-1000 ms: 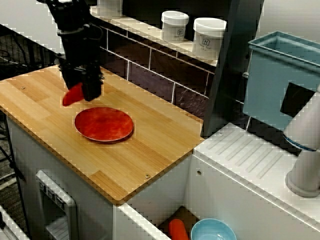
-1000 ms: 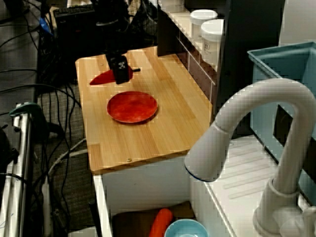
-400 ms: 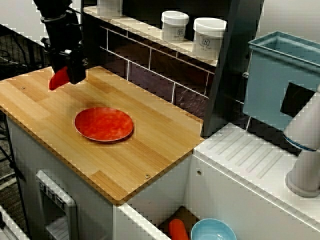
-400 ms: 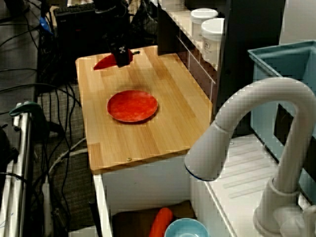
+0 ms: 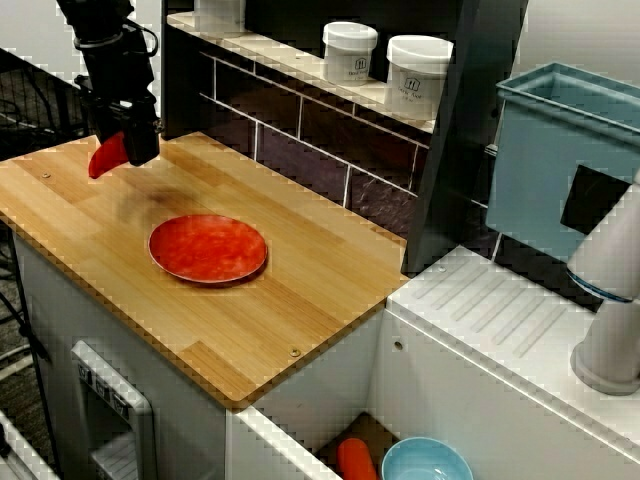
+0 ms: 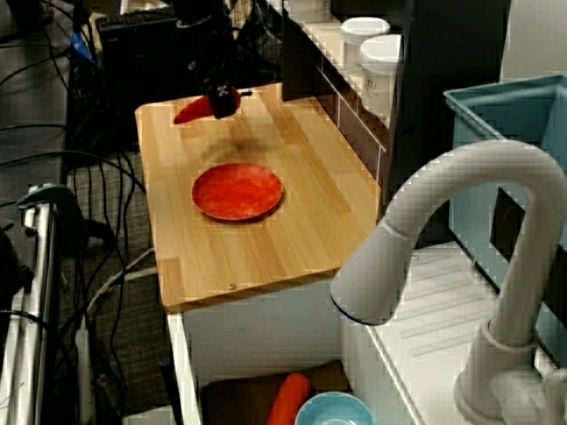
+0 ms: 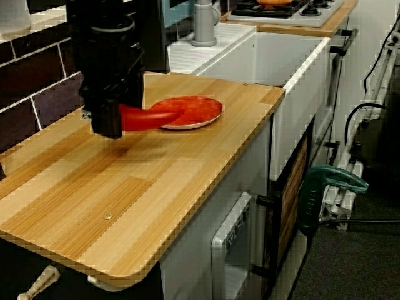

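My black gripper (image 5: 128, 145) hangs above the far left part of the wooden counter (image 5: 260, 320), shut on a red chili pepper (image 5: 105, 157). The pepper sticks out sideways from the jaws, clear of the wood. In the view from the sink side the gripper (image 6: 220, 102) and pepper (image 6: 192, 111) are at the counter's far end. From the counter's end, the gripper (image 7: 111, 122) holds the pepper (image 7: 150, 117) in front of a red plate (image 7: 194, 110). The plate (image 5: 208, 248) lies flat and bare, to the right of the gripper.
Two white jars (image 5: 350, 50) (image 5: 416, 62) stand on the tiled ledge behind the counter. A blue bin (image 5: 560, 160) and a white faucet (image 6: 443, 266) are at the sink. Below, an orange carrot (image 6: 288, 398) and a light blue bowl (image 6: 332, 412) lie in the basin.
The gripper has moved left and back, away from the plate, carrying the red pepper with it. The plate has not moved.
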